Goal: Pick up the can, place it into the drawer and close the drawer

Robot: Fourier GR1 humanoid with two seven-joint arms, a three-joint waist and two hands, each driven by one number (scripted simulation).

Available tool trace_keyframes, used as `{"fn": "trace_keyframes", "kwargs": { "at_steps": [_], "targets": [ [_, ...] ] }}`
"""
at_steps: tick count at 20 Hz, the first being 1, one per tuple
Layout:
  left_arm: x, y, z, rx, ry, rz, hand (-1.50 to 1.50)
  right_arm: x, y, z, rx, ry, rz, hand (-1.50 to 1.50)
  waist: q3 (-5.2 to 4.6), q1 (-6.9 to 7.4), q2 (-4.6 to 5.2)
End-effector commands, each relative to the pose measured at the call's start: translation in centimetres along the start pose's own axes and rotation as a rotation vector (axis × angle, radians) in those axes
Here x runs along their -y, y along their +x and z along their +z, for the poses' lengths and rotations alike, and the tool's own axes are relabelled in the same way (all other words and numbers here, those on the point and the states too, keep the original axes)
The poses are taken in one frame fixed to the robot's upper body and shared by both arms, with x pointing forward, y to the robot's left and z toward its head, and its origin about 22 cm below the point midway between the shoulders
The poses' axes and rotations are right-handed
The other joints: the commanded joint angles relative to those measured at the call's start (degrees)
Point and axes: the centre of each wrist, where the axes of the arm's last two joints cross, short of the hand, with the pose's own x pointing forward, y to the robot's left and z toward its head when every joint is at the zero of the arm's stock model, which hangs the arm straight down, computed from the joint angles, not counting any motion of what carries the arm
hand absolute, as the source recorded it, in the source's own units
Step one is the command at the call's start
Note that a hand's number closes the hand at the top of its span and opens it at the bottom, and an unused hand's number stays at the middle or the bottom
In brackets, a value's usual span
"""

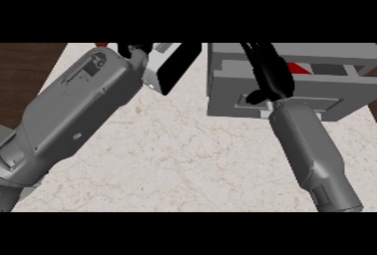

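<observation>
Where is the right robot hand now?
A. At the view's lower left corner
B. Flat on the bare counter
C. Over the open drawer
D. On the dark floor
C: the right robot hand reaches over the grey drawer, where something red shows inside.

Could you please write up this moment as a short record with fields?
surface: pale marble counter
drawer: grey box drawer, open, at upper right
can: red can, partly visible inside the drawer
right robot hand: over the drawer, fingers hard to read
left robot hand: at top edge, mostly hidden behind its forearm
</observation>
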Motion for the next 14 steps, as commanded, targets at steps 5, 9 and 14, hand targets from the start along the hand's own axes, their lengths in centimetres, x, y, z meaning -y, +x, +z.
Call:
{"fn": "trace_keyframes", "kwargs": {
  "at_steps": [5,9,14],
  "targets": [
    [-1.1,2.2,0.1,-0.008,0.011,0.015,-1.5,-1.4,-1.1,-1.2,-0.07,-0.056,0.017,-1.5,0.86,1.4,1.37],
    [-1.7,1.5,1.5,0.003,-0.028,0.004,-1.5,-1.5,-1.8,-1.5,-0.079,-0.064,0.038,-1.5,0.84,1.93,1.3],
    [-2.1,0.9,1.6,0.007,-0.043,0.0,-1.5,0.3,-2.4,-3.3,-0.103,-0.136,0.053,-1.5,0.87,2.86,2.3]
  ]
}}
